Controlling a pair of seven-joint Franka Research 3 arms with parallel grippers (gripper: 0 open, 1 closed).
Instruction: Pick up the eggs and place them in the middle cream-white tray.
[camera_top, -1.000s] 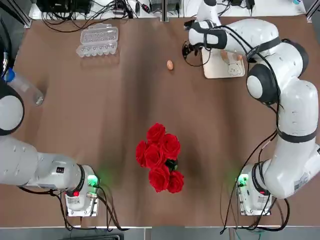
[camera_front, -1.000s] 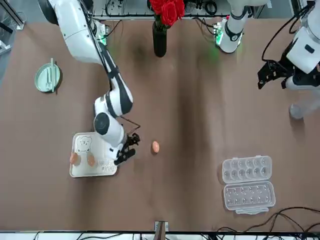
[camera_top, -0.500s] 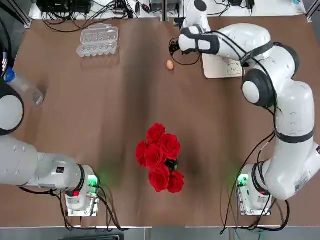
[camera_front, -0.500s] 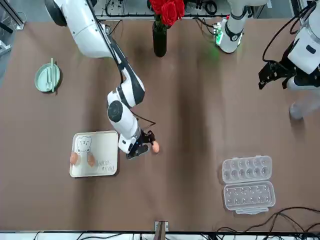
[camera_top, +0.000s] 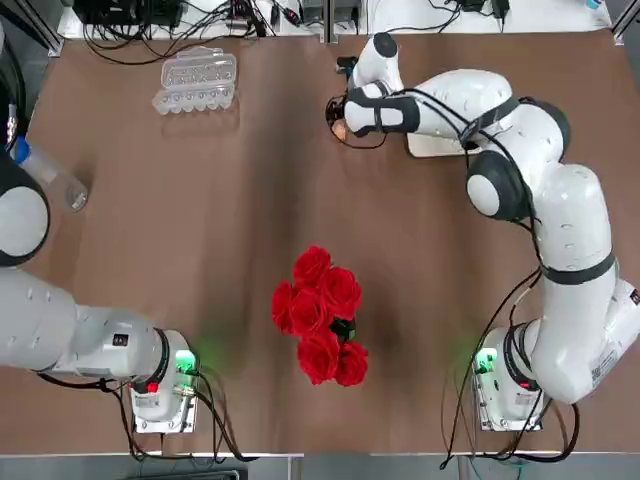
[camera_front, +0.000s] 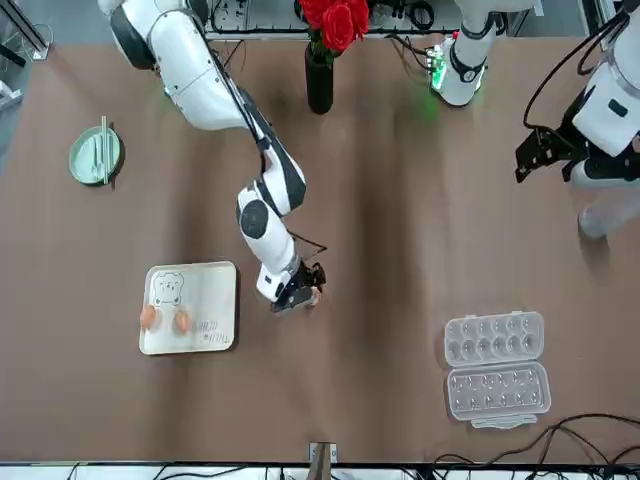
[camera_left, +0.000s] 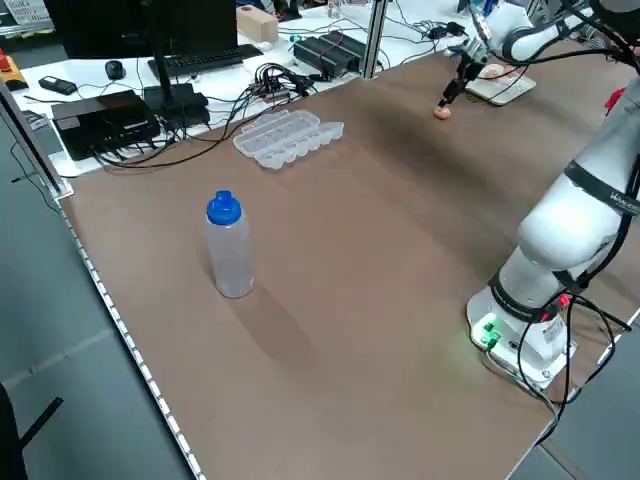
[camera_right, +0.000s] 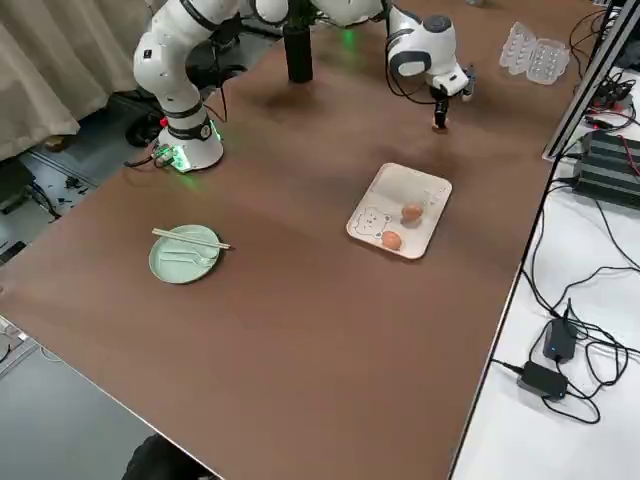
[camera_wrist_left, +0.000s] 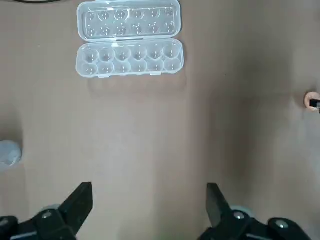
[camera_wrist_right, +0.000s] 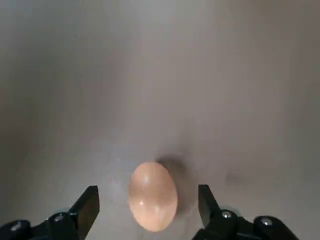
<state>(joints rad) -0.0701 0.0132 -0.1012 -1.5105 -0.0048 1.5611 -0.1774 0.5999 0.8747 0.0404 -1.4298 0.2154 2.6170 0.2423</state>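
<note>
Straddling egg (camera_wrist_right: 152, 202), spread right fingers (camera_wrist_right: 87, 202).

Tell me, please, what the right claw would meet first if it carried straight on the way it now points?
Most likely the egg lying on the table. The right claw points down at it, open, with one finger on either side. How much gap remains above the egg is hard to judge.

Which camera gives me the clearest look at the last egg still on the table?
The right wrist view: the egg fills the space between the open right end effector fingers, apart from both. The left side view shows it small under the end effector. In the top and front views the wrist mostly covers it; the left wrist view catches it at the picture's edge.
</note>
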